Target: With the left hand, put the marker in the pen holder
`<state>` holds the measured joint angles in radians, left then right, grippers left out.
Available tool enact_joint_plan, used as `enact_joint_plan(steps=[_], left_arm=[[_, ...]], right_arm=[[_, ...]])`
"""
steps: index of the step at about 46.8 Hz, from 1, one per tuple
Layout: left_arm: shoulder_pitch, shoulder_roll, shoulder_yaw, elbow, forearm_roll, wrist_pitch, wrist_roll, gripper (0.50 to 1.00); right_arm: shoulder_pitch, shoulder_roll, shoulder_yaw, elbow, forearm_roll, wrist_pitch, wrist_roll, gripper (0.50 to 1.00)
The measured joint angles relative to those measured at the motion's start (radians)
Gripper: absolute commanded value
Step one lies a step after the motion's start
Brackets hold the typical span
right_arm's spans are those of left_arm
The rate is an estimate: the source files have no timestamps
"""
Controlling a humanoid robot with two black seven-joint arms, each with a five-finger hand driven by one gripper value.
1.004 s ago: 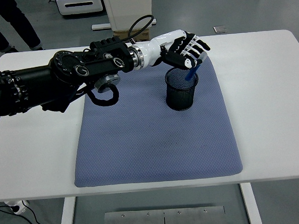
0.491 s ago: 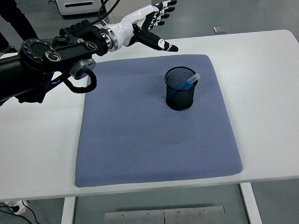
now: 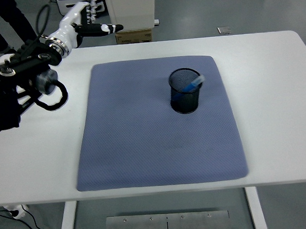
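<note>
A black mesh pen holder (image 3: 185,91) stands upright on the blue-grey mat (image 3: 159,139), right of its middle. A blue marker (image 3: 193,84) with a pale cap leans inside it, its top resting on the holder's right rim. My left hand (image 3: 90,21) is raised over the table's far left corner, well away from the holder, with fingers spread and holding nothing. The black left arm (image 3: 19,79) comes in from the left edge. The right arm is out of view.
The mat lies on a white table (image 3: 274,89). Beyond the far edge stand a white cabinet (image 3: 130,11) and a cardboard box (image 3: 134,36) on the floor. A person's dark legs (image 3: 9,22) show at the top left.
My left hand let go of the marker over the holder, then drew back left and up to the table's far left corner. The marker stays leaning in the holder.
</note>
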<state>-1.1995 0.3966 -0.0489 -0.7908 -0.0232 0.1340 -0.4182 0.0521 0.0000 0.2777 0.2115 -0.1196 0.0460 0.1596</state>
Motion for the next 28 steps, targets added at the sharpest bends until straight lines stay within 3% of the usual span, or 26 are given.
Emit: enact_joint_plan(steps=[8,28], left_arm=[[0.129,0.022,-0.168,-0.001,-0.007,-0.017,-0.007,1.0],[0.401,0.013,-0.492,-0.001,-0.011,-0.131,-0.009,1.0]], right_arm=[[0.0,0.0,0.0,0.0,0.0,0.0,0.0,1.0],[0.0,0.0,0.0,0.0,0.0,0.0,0.0,1.0]])
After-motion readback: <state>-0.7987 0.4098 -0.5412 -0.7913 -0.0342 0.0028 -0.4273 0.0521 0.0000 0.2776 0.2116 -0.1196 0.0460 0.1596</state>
